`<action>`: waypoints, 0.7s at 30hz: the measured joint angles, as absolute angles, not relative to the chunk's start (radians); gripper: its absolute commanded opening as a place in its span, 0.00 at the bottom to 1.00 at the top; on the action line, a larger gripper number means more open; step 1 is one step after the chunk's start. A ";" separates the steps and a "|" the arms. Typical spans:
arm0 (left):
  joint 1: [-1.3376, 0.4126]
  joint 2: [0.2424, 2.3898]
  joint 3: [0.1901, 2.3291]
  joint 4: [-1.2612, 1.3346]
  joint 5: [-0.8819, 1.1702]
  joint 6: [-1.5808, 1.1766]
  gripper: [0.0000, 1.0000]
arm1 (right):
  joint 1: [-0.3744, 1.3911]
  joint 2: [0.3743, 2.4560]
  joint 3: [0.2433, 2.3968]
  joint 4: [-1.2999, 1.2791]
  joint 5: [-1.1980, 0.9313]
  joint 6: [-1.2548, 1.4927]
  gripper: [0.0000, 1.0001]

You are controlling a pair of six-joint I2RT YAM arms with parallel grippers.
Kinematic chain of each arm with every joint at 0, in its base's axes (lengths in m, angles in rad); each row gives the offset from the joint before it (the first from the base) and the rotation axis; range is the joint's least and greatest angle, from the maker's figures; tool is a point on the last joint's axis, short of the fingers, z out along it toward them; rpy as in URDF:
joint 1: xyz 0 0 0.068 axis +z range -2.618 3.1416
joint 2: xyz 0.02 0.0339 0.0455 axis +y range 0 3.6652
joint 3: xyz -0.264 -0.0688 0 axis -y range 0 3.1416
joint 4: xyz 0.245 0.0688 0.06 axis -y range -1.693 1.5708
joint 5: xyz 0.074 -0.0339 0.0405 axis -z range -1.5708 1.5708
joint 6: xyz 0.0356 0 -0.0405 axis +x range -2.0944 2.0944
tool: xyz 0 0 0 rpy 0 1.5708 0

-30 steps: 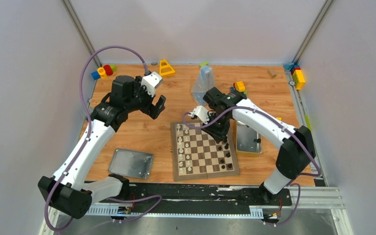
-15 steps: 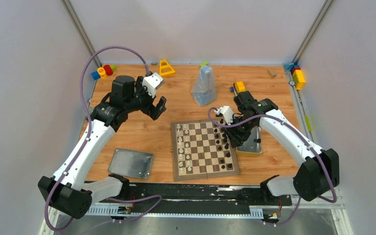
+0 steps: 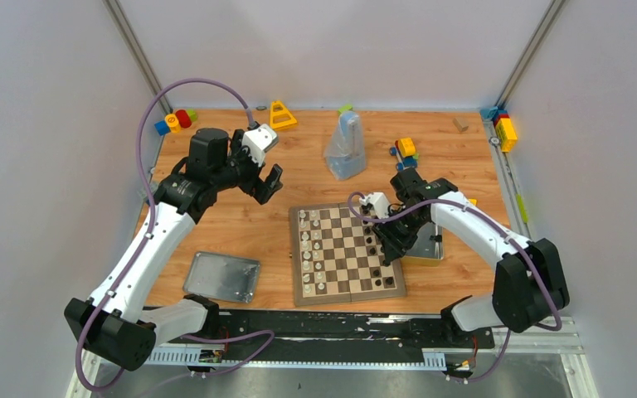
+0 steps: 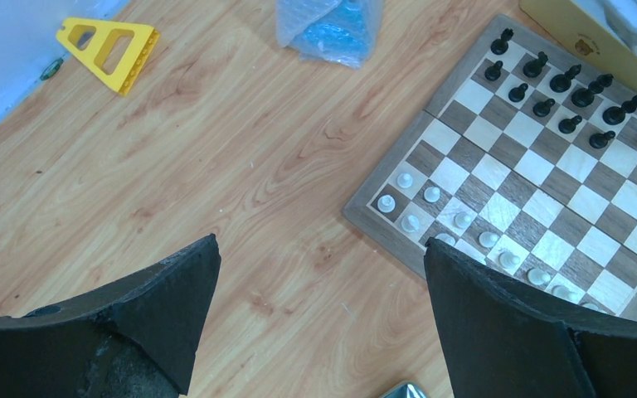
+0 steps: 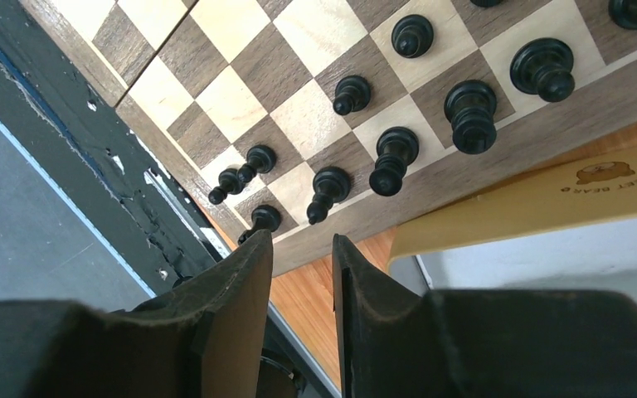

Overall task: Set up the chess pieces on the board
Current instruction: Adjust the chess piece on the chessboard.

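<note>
Looks close to finished, judging by the layout. Lying flat at the middle of the table, between the 2 arms: the board (image 3: pixel 347 253), central squares bare. Ranged along its left edge in 2 rows: the cream-white chess pieces (image 4: pixel 406 178), upright. Ranged along its right edge, likewise in 2 rows: the black chess pieces (image 5: pixel 470 112), standing 1 to a square. Cannot confirm a full 16 a side; possibly a square or 2 vacant among the white rows, though too small in the top view to be sure.

Hovering over the right edge of the board, toward its near corner and just above the nearest black pieces: the right gripper (image 5: pixel 303 245), jaws parted by only a narrow slit, nothing seen between them. Carrying no piece, then. Hanging over bare table, off the board's far left corner: the left gripper (image 4: pixel 319 249), jaws spread wide and empty.

Resting just beside the board's right edge, partly under the right arm: the tin (image 3: pixel 431 245). Lying well apart, near the left arm's base: the lid (image 3: pixel 222 276).

Left to do, at a guess: check both back rows against the proper order, fill any vacant home square from whatever stock is still off the board, nudge crooked pieces to the middle of their squares, then lift both arms away.
</note>
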State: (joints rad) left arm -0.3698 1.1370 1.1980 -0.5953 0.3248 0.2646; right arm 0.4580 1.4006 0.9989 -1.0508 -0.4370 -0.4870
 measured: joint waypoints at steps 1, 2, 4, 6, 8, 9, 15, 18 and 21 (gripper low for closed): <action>-0.370 1.137 1.198 -0.595 0.326 0.265 1.00 | 0.458 1.407 0.995 -1.042 -0.437 -0.485 0.33; -0.370 1.137 1.198 -0.595 0.328 0.267 1.00 | 0.458 1.415 0.993 -1.036 -0.437 -0.484 0.33; -0.370 1.137 1.198 -0.595 0.331 0.268 1.00 | 0.458 1.427 0.992 -1.021 -0.437 -0.481 0.32; -0.370 1.137 1.198 -0.595 0.331 0.270 1.00 | 0.459 1.438 0.986 -1.005 -0.437 -0.480 0.31; -0.370 1.137 1.198 -0.595 0.331 0.271 1.00 | 0.463 1.445 0.979 -0.995 -0.436 -0.479 0.30; -0.370 1.137 1.198 -0.595 0.331 0.271 1.00 | 0.466 1.451 0.978 -0.994 -0.436 -0.479 0.28; -0.370 1.137 1.198 -0.595 0.331 0.272 1.00 | 0.482 1.470 0.963 -0.978 -0.435 -0.475 0.20; -0.370 1.137 1.198 -0.595 0.331 0.272 1.00 | 0.484 1.472 0.962 -0.976 -0.433 -0.472 0.15; -0.370 1.137 1.198 -0.595 0.331 0.272 1.00 | 0.488 1.472 0.962 -0.974 -0.430 -0.471 0.11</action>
State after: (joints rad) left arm -0.3698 1.1370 1.1976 -0.5949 0.3309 0.2722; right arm 0.4877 1.4723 0.9619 -0.9737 -0.4301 -0.4713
